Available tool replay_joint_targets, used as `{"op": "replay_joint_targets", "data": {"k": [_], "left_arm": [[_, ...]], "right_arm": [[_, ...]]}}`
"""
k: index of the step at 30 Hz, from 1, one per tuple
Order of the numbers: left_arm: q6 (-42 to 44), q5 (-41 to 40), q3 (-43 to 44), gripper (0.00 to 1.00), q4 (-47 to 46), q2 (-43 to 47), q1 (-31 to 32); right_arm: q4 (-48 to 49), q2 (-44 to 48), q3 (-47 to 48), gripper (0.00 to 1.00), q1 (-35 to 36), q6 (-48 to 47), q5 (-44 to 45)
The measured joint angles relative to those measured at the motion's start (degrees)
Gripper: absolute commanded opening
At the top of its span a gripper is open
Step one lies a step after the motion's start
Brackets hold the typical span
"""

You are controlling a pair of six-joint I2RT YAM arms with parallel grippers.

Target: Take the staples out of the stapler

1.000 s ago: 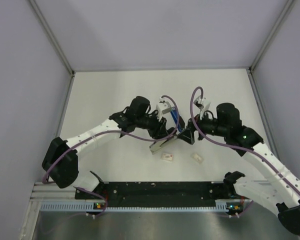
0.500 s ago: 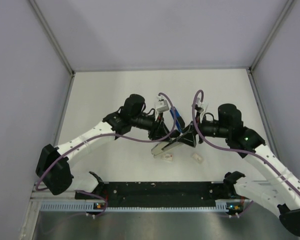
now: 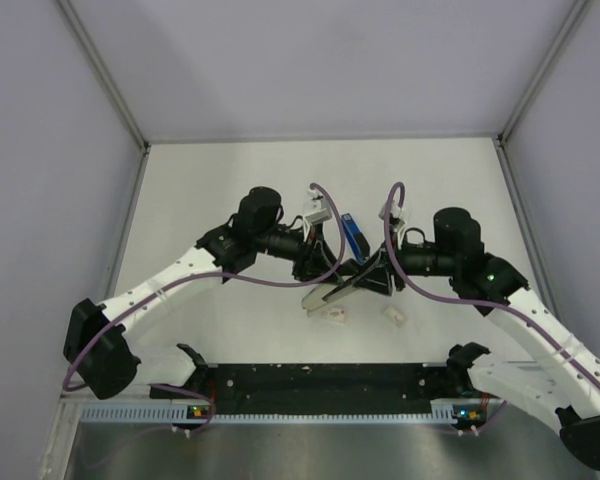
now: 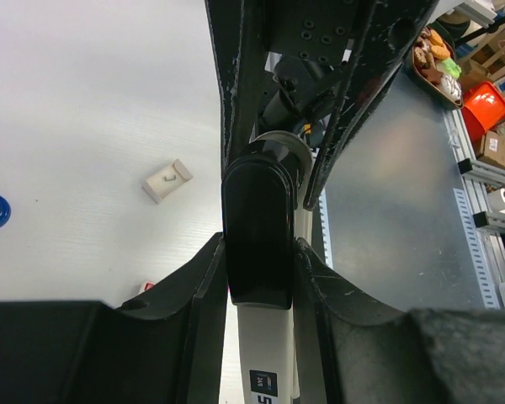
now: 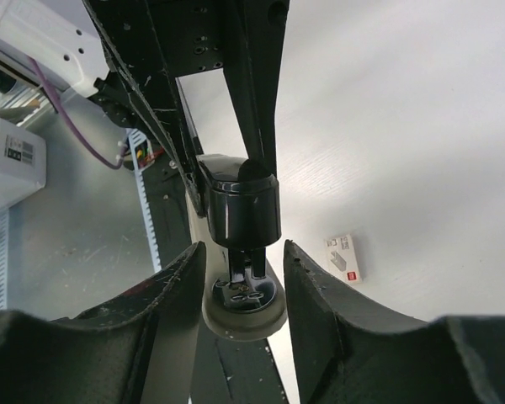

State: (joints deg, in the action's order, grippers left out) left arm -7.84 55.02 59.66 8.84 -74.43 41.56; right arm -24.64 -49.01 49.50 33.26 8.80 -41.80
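The white and black stapler [image 3: 355, 236] is held up off the table between both grippers. Its dark end points away, and a silver metal part [image 3: 325, 295] hangs down towards the near left. My left gripper [image 3: 325, 265] is shut on the stapler's dark end [image 4: 257, 227], which sits tight between its fingers in the left wrist view [image 4: 259, 244]. My right gripper [image 3: 372, 275] meets it from the right. In the right wrist view its tips [image 5: 244, 248] sit close on both sides of the same glossy dark end [image 5: 240, 206]. No staples are visible.
Two small white boxes lie on the table below the grippers, one on the left [image 3: 335, 314] and one on the right [image 3: 395, 316]. One shows in the left wrist view [image 4: 168, 179] and one in the right [image 5: 342, 257]. A black rail [image 3: 310, 380] runs along the near edge. Walls enclose the table.
The left arm has raised its gripper. The blue thing on the table has stayed still. The right arm has barely moved.
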Motion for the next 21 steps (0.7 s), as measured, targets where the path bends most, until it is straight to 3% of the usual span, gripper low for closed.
{"op": "replay_joint_targets", "data": {"k": [3, 8, 9, 21], "left_arm": [[-0.3, 0.7, -0.2, 0.0, -1.2, 0.7, 0.0], [-1.0, 1.2, -0.9, 0.0, -2.4, 1.1, 0.0], [-1.1, 1.5, -1.1, 0.0, -2.7, 1.2, 0.0], [-5.4, -0.2, -6.4, 0.0, -9.6, 3.9, -0.6]], "right_arm": [[0.5, 0.0, 0.0, 0.34, 0.0, 0.3, -0.9], [2.2, -0.2, -0.4, 0.02, 0.1, 0.9, -2.4], [2.4, -0.2, -0.7, 0.0, 0.1, 1.1, -2.5], [9.7, 2.2, -6.4, 0.0, 0.3, 5.0, -3.0]]}}
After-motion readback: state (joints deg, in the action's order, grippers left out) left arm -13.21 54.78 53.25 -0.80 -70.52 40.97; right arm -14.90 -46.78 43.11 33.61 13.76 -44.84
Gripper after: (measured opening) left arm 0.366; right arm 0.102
